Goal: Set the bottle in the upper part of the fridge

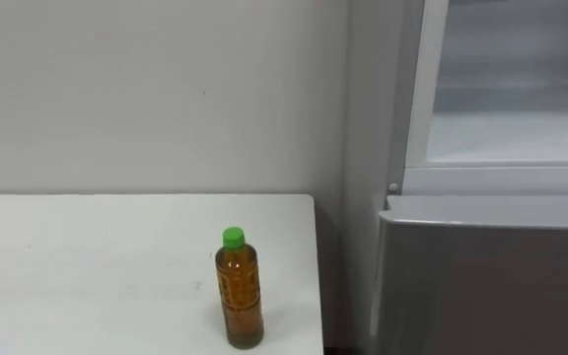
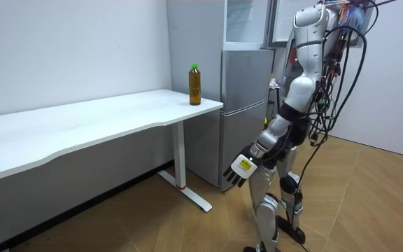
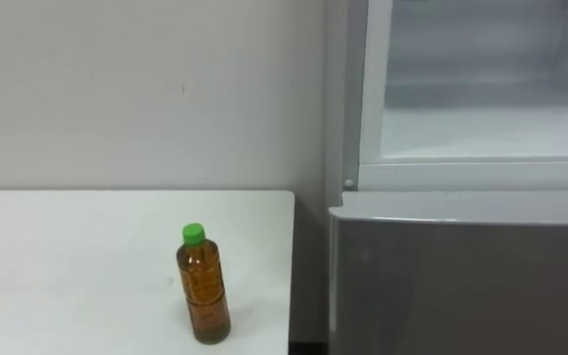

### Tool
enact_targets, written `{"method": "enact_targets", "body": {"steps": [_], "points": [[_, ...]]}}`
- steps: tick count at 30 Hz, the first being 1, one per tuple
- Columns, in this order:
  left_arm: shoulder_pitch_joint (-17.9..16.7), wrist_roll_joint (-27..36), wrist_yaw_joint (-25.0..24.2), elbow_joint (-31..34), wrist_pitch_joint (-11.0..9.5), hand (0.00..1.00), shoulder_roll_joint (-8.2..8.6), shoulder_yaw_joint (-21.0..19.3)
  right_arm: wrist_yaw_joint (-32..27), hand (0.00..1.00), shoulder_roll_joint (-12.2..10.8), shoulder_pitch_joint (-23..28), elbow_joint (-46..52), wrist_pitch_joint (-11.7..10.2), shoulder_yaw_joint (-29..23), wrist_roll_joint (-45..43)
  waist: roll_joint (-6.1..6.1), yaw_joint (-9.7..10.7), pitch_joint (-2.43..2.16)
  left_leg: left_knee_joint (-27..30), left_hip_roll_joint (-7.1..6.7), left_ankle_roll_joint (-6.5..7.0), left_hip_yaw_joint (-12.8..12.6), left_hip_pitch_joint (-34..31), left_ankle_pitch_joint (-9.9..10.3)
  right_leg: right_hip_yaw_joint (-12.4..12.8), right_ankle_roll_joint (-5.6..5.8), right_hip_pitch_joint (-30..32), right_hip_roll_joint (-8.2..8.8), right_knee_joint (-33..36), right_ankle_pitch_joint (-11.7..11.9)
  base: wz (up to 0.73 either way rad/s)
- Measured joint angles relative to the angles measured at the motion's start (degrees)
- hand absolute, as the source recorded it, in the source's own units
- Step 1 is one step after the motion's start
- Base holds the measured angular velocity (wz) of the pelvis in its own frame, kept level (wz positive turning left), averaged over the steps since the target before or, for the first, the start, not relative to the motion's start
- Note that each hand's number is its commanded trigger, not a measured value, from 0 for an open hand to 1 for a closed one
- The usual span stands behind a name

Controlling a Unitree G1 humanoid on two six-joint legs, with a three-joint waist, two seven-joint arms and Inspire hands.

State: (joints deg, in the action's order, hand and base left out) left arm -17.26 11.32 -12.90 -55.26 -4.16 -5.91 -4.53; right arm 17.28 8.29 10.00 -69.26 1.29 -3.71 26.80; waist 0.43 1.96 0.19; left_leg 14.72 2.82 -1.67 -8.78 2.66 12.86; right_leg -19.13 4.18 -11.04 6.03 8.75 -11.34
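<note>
Left hand hanging low by the robot's thigh, fingers loosely spread and holding nothing, amber bottle with green cap upright near the white worktop's right edge, grey fridge just beside it, upper compartment open, pale wall behind

I'm in a bare lab or test room, office-style: plain white wall, long white desk on a white leg, wood-pattern floor, grey fridge just beside the desk.
</note>
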Motion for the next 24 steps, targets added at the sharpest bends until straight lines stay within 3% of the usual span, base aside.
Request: {"method": "enact_targets", "body": {"steps": [9,15,24], "points": [[0.18,0.41,0.89,-0.46,0.01,0.00,0.62,-1.05,-1.62,0.00,-0.48,0.69,-0.03,0.01,-1.59,0.42,-0.31,-0.77,-0.33,-0.08,0.00,0.01,-0.23,0.13,-0.01,0.28,0.00,0.00,0.03,0.04,0.00,0.00],[0.18,0.44,1.06,-0.49,0.02,0.00,0.62,-1.12,-4.57,0.00,-1.06,0.64,-0.11,0.08,-2.08,0.67,-0.33,-0.72,-0.28,-0.22,0.00,0.01,-0.24,0.10,-0.01,0.27,0.00,0.08,0.02,0.01,0.00,0.00],[1.19,2.24,1.40,-2.12,0.00,0.00,0.61,-0.74,-3.88,0.00,-1.04,0.50,-0.01,0.16,-0.87,7.45,-0.38,-0.81,-0.27,-0.33,-0.02,0.00,-0.10,-0.12,0.00,-0.01,0.02,0.27,0.01,-0.03,-0.01,0.00]]}}
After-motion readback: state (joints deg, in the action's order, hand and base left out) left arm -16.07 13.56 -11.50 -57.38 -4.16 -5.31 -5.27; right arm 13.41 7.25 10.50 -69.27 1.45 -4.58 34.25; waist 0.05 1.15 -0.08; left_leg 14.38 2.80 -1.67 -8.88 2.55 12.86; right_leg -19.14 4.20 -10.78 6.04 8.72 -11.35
